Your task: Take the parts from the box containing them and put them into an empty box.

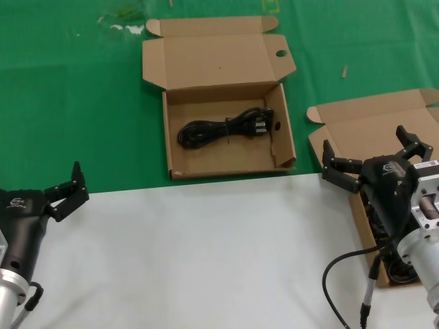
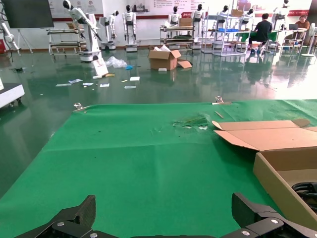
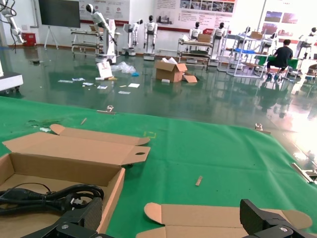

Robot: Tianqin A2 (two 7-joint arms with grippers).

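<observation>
So in the head view the right gripper (image 1: 370, 161) hangs with its jaws spread wide and nothing in them, right over the plain-lidded box (image 1: 357, 133) on the robot's right, and it looks like it's lined up to go down for another cord. Dark cords (image 1: 384, 243) peek out from under the right arm inside that box, mostly hidden, so their long axis can't really be read from here. The box with the round holes (image 1: 223, 161) sits further out and toward the middle, and it isn't actually empty: one coiled cord (image 1: 223, 130) lies in it, long axis running side to side. The left gripper (image 1: 65, 192) is parked near the table's white front area, also spread and holding nothing, well apart from both boxes. The left wrist view shows its fingertips (image 2: 79, 214) apart over green cloth (image 2: 133, 148), with the holed box's corner and a bit of black cord at the edge. The right wrist view shows the right fingers (image 3: 81, 220) open, the holed box with its cord (image 3: 49, 194) off to one side, and the plain box's lid flap (image 3: 208, 217) just beyond the gripper. The right arm is clearly the nearer one.
</observation>
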